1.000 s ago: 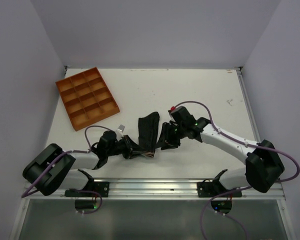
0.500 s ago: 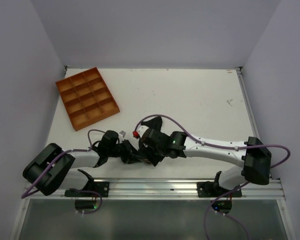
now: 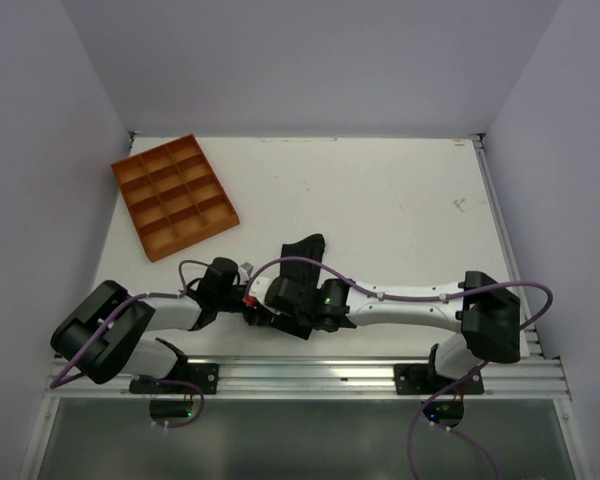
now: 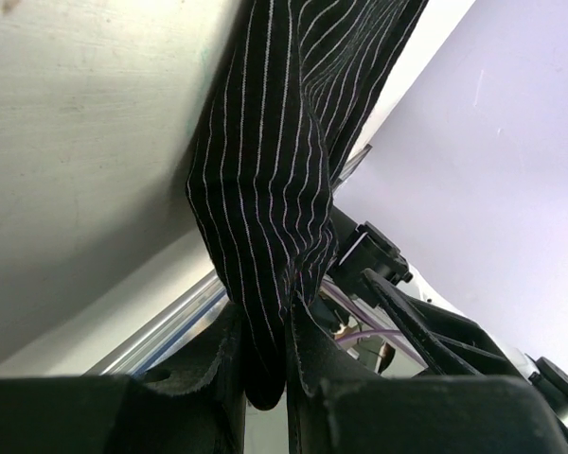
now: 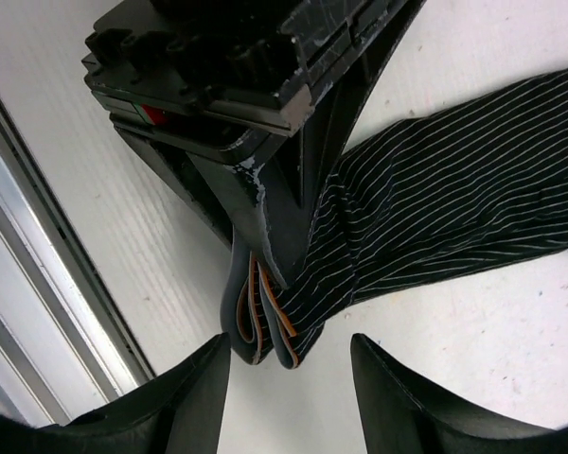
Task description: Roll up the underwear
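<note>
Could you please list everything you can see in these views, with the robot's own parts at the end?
underwear: one, black with thin white stripes and an orange edge, near centre
tray: one, orange, many compartments, far left
table: one, white, under everything
rail: one, silver, along the near edge
cables: several, purple, along both arms
left gripper: one, black, shut on the underwear
right gripper: one, black, open, at the underwear's folded end

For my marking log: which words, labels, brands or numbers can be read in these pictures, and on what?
None can be read.
The underwear shows only thin pale stripes, no label in view.
The orange tray and the table bear no text; the small marks on the table are too faint to read.
</note>
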Tool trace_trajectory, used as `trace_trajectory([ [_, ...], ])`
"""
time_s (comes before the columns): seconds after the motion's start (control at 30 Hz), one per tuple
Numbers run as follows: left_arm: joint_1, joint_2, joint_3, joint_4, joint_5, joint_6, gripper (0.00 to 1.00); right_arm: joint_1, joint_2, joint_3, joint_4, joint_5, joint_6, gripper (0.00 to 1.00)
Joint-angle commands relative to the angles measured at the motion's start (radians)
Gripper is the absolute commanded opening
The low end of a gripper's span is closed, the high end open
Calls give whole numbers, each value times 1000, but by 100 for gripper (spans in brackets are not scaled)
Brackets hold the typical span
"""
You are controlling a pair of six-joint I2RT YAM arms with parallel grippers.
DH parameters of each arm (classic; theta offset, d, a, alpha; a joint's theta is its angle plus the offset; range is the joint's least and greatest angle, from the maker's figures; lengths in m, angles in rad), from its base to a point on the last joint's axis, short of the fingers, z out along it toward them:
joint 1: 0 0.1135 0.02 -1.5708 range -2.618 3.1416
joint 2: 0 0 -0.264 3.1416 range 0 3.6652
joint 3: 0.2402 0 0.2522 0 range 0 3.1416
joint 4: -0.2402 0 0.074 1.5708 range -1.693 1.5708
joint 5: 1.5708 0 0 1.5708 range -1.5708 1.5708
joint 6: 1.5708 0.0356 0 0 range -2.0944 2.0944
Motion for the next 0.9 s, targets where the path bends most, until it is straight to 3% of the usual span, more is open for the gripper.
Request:
trace_trajectory([
  [0.0, 9, 3, 36, -5, 34, -31, 0, 13, 1, 26, 52, 54, -104, 58],
  [0.4, 13, 37, 62, -3, 42, -38, 0, 37, 18, 12, 83, 34, -193, 61],
  [0.7, 21, 44, 70, -14, 57, -31, 0, 43, 87, 14, 112, 109, -225, 61],
  [0.87, 29, 52, 69, -22, 65, -20, 0, 43, 98, -8, 141, 174, -222, 56],
])
